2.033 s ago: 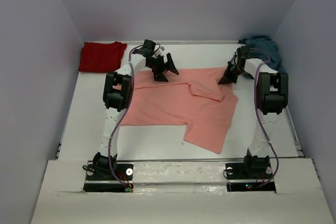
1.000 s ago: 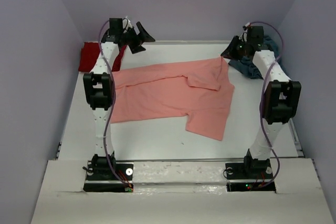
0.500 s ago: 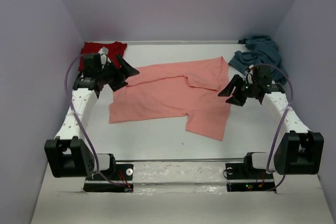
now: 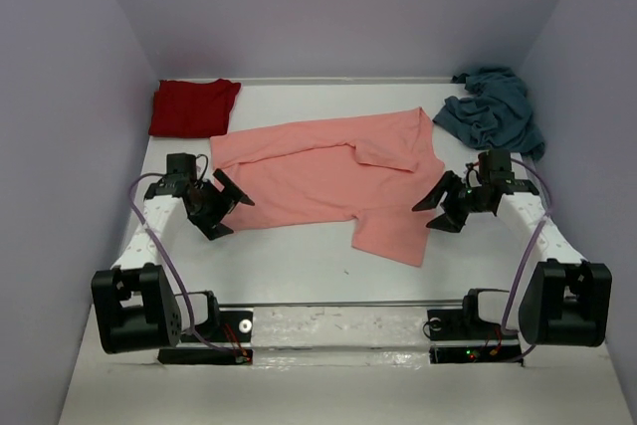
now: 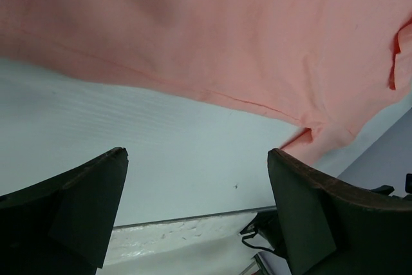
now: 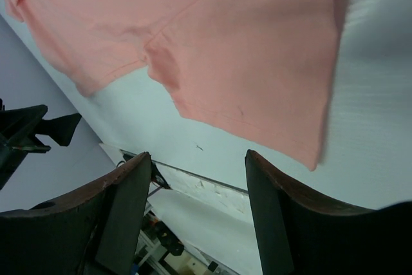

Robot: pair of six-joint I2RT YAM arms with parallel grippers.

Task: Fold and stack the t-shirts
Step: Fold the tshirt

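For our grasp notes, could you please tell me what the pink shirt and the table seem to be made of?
Pink shirt: soft matte cloth, perhaps cotton; it wrinkles and shows stitched hems. Table: hard, smooth white surface, material unclear.

Pink shirt (image 4: pixel 328 178) central (creased); red shirt (image 4: pixel 192 106) back-left, teal shirt (image 4: pixel 495 113) back-right

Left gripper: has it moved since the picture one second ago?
Yes. The left gripper has come toward the arm bases, away from the red shirt. It now hangs open by the near left corner of the pink shirt.
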